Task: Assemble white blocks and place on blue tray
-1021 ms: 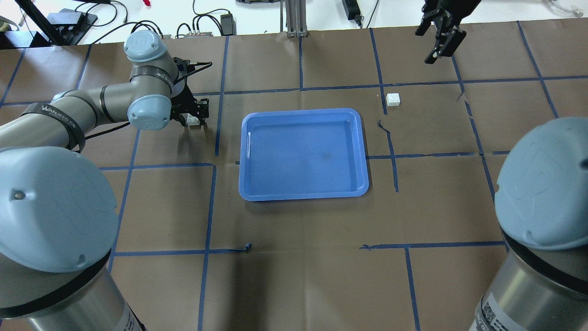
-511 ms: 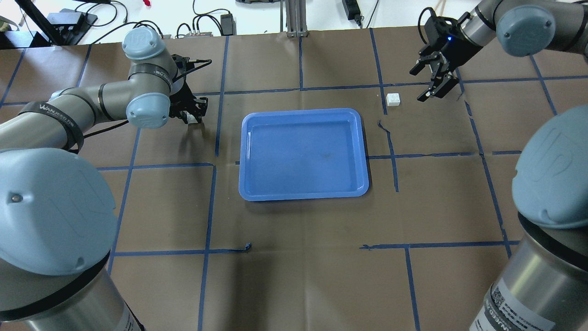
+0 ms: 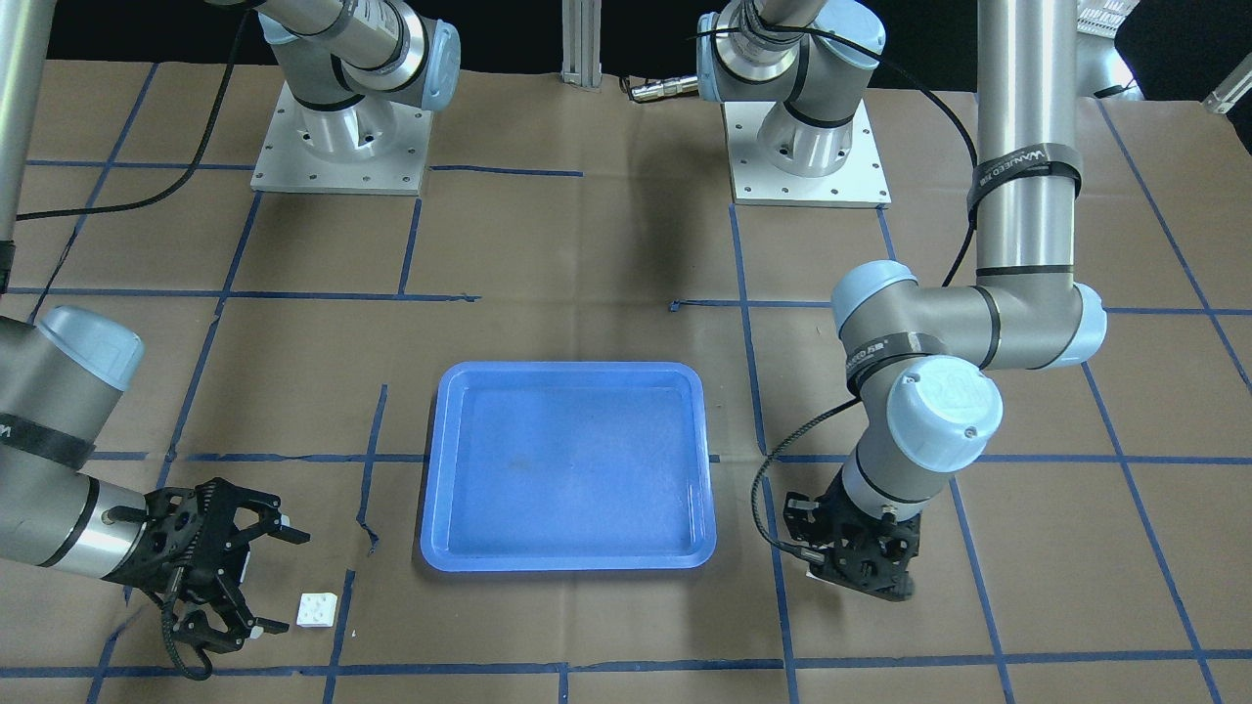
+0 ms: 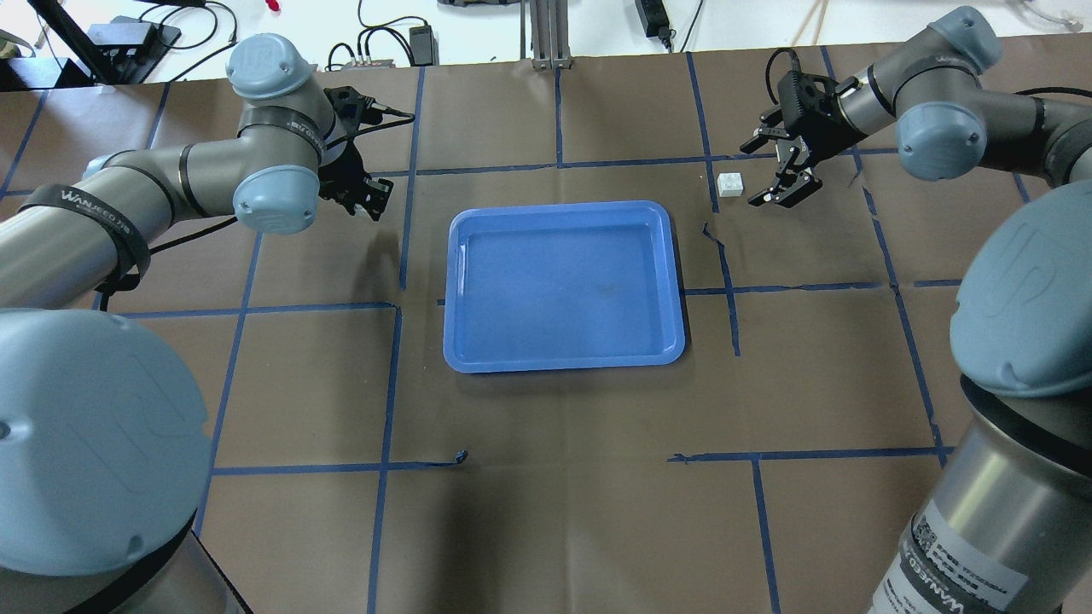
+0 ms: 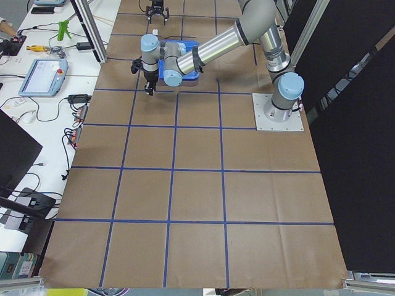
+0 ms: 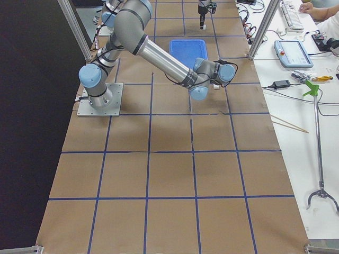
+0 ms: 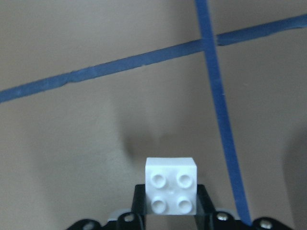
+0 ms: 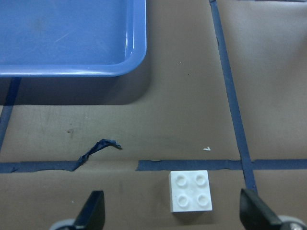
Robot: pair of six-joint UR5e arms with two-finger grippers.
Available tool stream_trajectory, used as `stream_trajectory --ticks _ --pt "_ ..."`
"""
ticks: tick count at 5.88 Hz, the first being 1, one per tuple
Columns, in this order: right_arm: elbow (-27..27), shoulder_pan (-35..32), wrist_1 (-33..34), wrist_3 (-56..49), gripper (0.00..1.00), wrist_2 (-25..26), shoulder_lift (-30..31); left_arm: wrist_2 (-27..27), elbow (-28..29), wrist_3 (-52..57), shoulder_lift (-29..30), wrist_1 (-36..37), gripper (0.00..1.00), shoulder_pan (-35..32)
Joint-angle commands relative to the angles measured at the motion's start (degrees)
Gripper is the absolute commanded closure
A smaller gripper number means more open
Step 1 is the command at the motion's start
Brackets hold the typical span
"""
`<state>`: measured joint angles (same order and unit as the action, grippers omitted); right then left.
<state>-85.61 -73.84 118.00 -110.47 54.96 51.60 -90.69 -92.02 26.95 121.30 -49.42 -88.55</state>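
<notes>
The blue tray (image 4: 563, 207) lies flat in the table's middle and holds nothing; it also shows in the front view (image 3: 567, 370). My left gripper (image 4: 365, 196) hangs left of the tray, shut on a white four-stud block (image 7: 171, 192) held just above the paper. My right gripper (image 4: 752, 173) is open, low over the table, just right of a second white block (image 4: 729, 184) that lies by the tray's far right corner. In the right wrist view this block (image 8: 190, 190) sits between the open fingertips (image 8: 94, 208), not touched.
Brown paper with blue tape lines covers the table. A torn bit of tape (image 8: 100, 146) lies between the second block and the tray's corner (image 8: 136, 57). Cables and power supplies (image 4: 375, 51) lie past the table's far edge.
My right arm has swung down and inward from the far right, and its open gripper is now beside the second block. My left gripper has shifted slightly and closed on its block, which it now hides in the overhead view.
</notes>
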Motion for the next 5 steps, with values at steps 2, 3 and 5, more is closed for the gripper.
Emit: stream_trajectory --ticks 2,3,5 --pt "0.0 0.01 2.32 -4.93 0.0 -1.51 -3.17 0.42 -0.35 27.19 -1.6 0.64 0.83 -12.22" --pt "0.09 0.01 2.32 -4.93 0.0 -2.48 -3.52 0.6 -0.78 33.72 -1.68 0.29 0.83 -15.22" --pt "0.0 0.01 2.23 -4.84 0.07 -5.54 -3.61 -0.36 -1.92 33.35 -1.24 -0.07 0.83 -23.38"
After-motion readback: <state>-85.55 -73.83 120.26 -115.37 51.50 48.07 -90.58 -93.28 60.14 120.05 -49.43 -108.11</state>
